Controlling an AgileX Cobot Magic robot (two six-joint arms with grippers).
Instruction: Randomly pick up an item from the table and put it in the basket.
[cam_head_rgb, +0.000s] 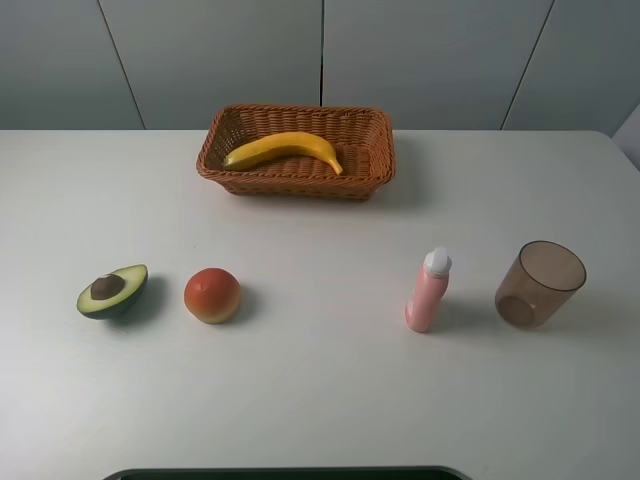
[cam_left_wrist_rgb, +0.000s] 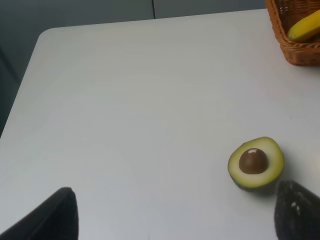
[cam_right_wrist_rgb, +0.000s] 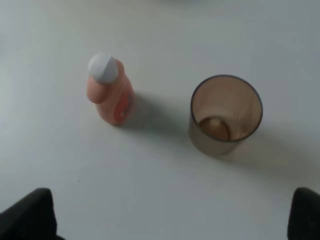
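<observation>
The banana (cam_head_rgb: 285, 149) lies inside the basket (cam_head_rgb: 373, 166), long axis running left-right along the basket's length, its ends dipping toward the near side and its hump toward the far wall. One end shows in the left wrist view too, just above the wicker rim. The basket sits at the far middle of the table (cam_head_rgb: 320, 390), which is plain white and matte; behind it stand grey wall panels with thin seams.

In a row nearer the camera stand four other things, well apart from the basket: an avocado half (cam_head_rgb: 113, 291) (cut face up, brown pit showing) at far left, a red-orange fruit (cam_head_rgb: 212, 295) just beside it, a pink bottle (cam_head_rgb: 429, 290) upright with a white cap right of middle, and a translucent brown cup (cam_head_rgb: 540, 284) upright at far right.

Neither arm appears in the high view. The left gripper (cam_left_wrist_rgb: 175, 217) has its fingers spread wide over bare table near the avocado, holding nothing. The right gripper (cam_right_wrist_rgb: 170, 215) likewise shows both fingertips far apart, empty, near the bottle and cup.
</observation>
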